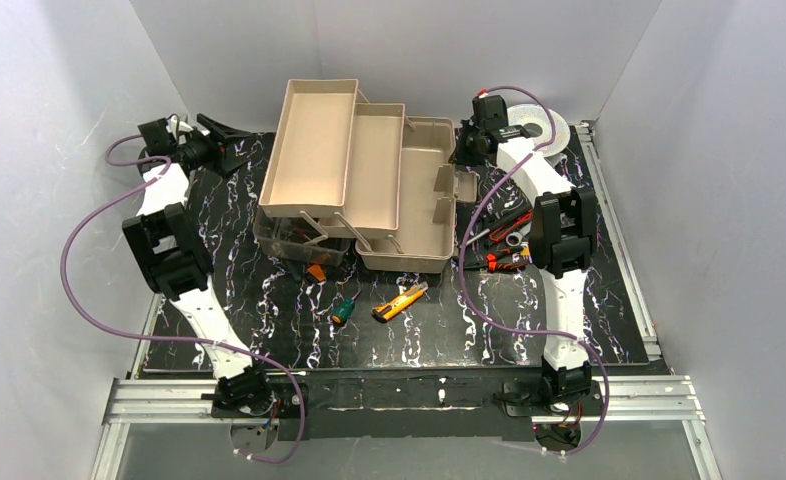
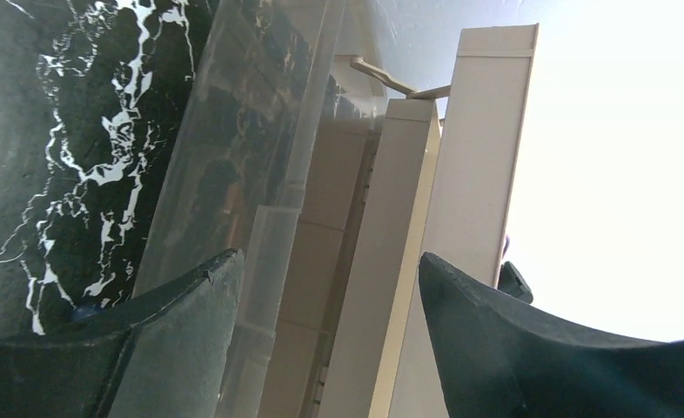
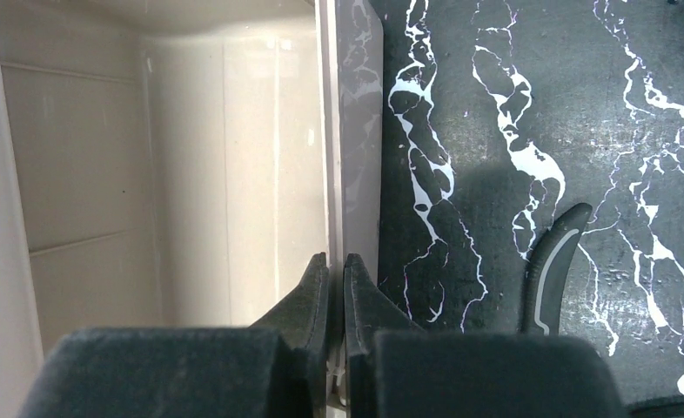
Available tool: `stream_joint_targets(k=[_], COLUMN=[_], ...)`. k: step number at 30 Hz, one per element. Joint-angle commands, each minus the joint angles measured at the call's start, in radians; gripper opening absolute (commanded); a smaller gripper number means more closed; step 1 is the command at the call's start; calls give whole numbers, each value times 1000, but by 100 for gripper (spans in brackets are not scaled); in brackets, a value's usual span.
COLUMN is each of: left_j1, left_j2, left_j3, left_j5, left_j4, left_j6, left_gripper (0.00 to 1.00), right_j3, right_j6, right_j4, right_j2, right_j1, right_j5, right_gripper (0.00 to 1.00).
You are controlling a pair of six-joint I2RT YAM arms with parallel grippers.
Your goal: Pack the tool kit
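Observation:
The beige toolbox (image 1: 419, 200) stands open mid-table, its fold-out trays (image 1: 314, 145) fanned up to the back left and its translucent lid (image 1: 294, 243) low at the front left. My right gripper (image 1: 467, 145) is shut on the toolbox's right wall (image 3: 356, 131); in the right wrist view my gripper (image 3: 337, 259) has a finger on each side of it. My left gripper (image 1: 231, 152) is open and empty left of the trays; in the left wrist view my gripper (image 2: 325, 261) faces the lid (image 2: 234, 157) and trays (image 2: 478, 174). A yellow knife (image 1: 401, 301) and a green screwdriver (image 1: 343, 310) lie in front.
Red-handled pliers (image 1: 506, 226) and orange-black tools (image 1: 504, 261) lie right of the box under my right arm. A small orange tool (image 1: 316, 271) lies by the lid. A round silver spool (image 1: 547, 127) sits at the back right. A dark tool handle (image 3: 552, 261) lies on the black marbled mat (image 1: 269, 320).

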Motion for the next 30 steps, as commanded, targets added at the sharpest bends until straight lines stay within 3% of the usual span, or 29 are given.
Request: stream_joint_targets(k=[1,5,8,11,13,21,26,30], left_j1=[-12,-16,-22,-23,-23,-63,-96,-129], left_j2=[-65,-157,-285,-420,-466,-359,-316,-263], left_j3=[18,-24,-179,-393,-448,-298,-317,-314], left_j5=[-15,-166,-357,-559,-624,-779,-794,-789], left_j4=[-54,-173,-164,-100,-100,-440,-468,-470], left_j6=[51,167,170,115,94,59,-37,-92], left_gripper=[72,77,90,97,98,98,97,90], right_j3=[6,19,26,25,23,2,-10,-22], right_j6=[33,32,34,33,39,55,64,67], right_j4=[52,49,49,51,52,65,73,79], right_j2=[-80,-78,-78,-80,-81,-98,-104,-108], right_j1=[-24,-37,-45,-45,-46,-46,-46,-46], right_j5=[-3,-5,-12,-19,-26,-25,-33,-36], right_gripper=[1,1,1,1,1,1,1,1])
